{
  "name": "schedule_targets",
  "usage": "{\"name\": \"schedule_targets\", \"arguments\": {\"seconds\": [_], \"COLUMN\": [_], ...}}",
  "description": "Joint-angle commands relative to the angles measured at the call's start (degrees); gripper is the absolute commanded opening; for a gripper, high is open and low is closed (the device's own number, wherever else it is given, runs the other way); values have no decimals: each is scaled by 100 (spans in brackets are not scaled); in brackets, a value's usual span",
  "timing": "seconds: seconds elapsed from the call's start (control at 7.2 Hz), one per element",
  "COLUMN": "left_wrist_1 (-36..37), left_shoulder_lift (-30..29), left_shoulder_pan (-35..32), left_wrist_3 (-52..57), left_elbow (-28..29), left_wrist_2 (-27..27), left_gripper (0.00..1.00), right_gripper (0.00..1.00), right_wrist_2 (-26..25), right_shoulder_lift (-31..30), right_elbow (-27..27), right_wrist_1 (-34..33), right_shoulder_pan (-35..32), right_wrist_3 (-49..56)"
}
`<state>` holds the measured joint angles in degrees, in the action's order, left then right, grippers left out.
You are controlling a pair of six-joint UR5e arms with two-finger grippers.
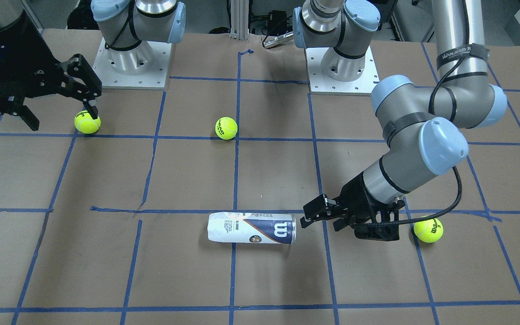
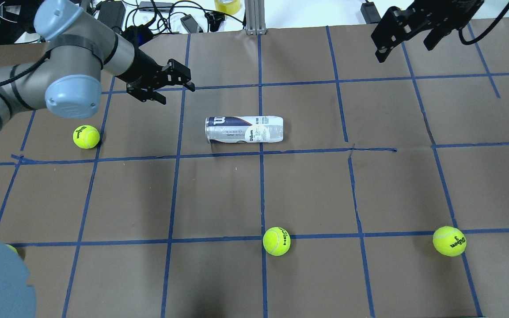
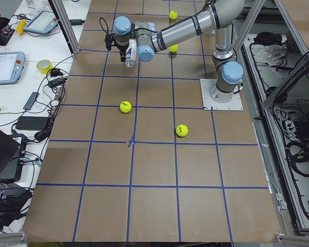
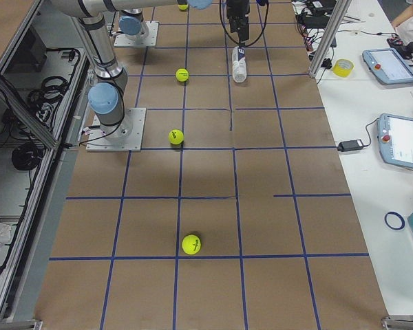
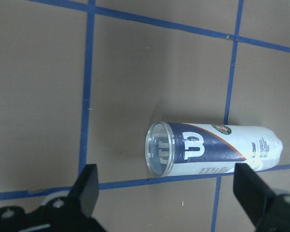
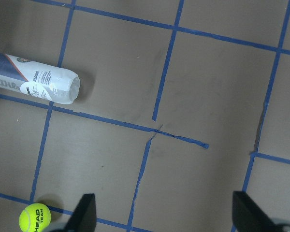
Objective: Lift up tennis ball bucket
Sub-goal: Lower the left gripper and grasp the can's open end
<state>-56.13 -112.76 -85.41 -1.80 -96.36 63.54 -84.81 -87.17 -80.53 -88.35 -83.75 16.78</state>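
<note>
The left gripper (image 2: 176, 88) is being held spread, with nothing between its jaws, and it is being carried near the mouth end of the tennis ball bucket (image 2: 244, 129), at about 10 o'clock from it in the overhead view. In the left wrist view the two black fingers (image 5: 87, 188) are being shown wide apart at the lower edge, with the bucket (image 5: 212, 149) lying ahead of them and untouched. The bucket is being left flat on its side on the table (image 2: 307, 190), near the middle of the far half of the overhead view, its length running from 9 o'clock to 3 o'clock. Its rimmed open end and navy band are being turned toward 9 o'clock and its clear closed end toward 3 o'clock. One blue tape line is being crossed by it near mid-length, and another is running just beside it on the 6 o'clock side. A Wilson ball (image 2: 86, 137) is being seen at 9 o'clock from the bucket, below the left forearm. A HEAD ball (image 2: 276, 241) is lying at about 6 o'clock, well apart from the bucket, and a third ball (image 2: 449, 241) at about 4 o'clock. The right gripper (image 2: 404, 49) is being held at about 2 o'clock, well apart from the bucket, with its jaws likewise spread and empty, as the right wrist view is confirming.
</note>
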Motion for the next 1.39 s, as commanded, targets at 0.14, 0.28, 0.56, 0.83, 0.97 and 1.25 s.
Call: {"name": "schedule_targets", "arguments": {"seconds": [0.14,0.28,0.56,0.83,0.97,1.25], "left_wrist_1": [146,138,68,94,102,137], "left_shoulder_lift": [-580,-685,-852,-871,-871,-888], "left_shoulder_pan": [-230,-239,-239,-361,-414,-467], "left_wrist_3": [-136,-145,-450,-760,-769,-1024], "left_elbow": [-5,-14,-14,-23,-23,-6], "left_wrist_2": [-113,-131,-1024,-993,-992,-1001], "left_gripper": [100,100,100,100,97,35], "right_gripper": [100,100,100,100,100,100], "right_wrist_2": [78,61,-61,-149,-150,-263], "right_shoulder_lift": [-54,-72,-142,-273,-344,-388], "right_elbow": [-164,-174,-183,-191,-191,-192], "right_wrist_1": [64,38,3,20,55,81], "right_shoulder_pan": [122,69,-360,-379,-379,-379], "right_wrist_3": [-1315,-1344,-1388,-1458,-1659,-1670]}}
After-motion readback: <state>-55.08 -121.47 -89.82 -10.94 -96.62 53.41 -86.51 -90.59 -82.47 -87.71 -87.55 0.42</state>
